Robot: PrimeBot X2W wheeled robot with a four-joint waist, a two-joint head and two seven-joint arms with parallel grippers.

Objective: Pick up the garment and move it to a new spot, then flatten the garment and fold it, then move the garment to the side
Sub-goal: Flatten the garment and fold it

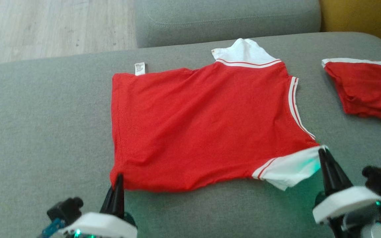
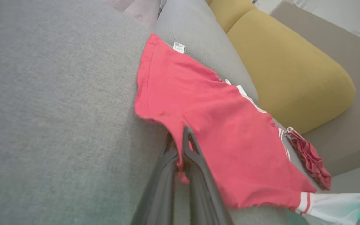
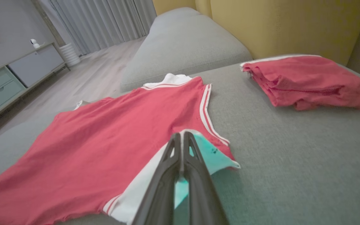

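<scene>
Currently, the garment [image 1: 203,122], a red shirt with white sleeves, is spread nearly flat on the grey cushion [image 1: 45,132], with its hem toward the robot's left and its neckline toward the right. The left gripper [image 1: 119,180] is placed at the near hem corner, its 2 dark fingers pressed together on a pinch of red cloth. In the left wrist view this grip is shown plainly, and the corner is lifted slightly off the cushion.

The right gripper [image 1: 322,153] is closed on the end of the near white sleeve [image 1: 289,168], which is held a little above the surface and tinted green by the gripper's light. The far white sleeve [image 1: 243,51] is laid toward the cushion's back edge, and a small white label [image 1: 140,68] is turned out at the far hem corner.

A folded red piece [image 1: 365,89] with a white band is set well apart from the shirt, on the right of the same cushion. Behind it, a yellow cushion [image 1: 359,16] is seen, and a pale wood floor [image 1: 45,26] at the far left.
</scene>
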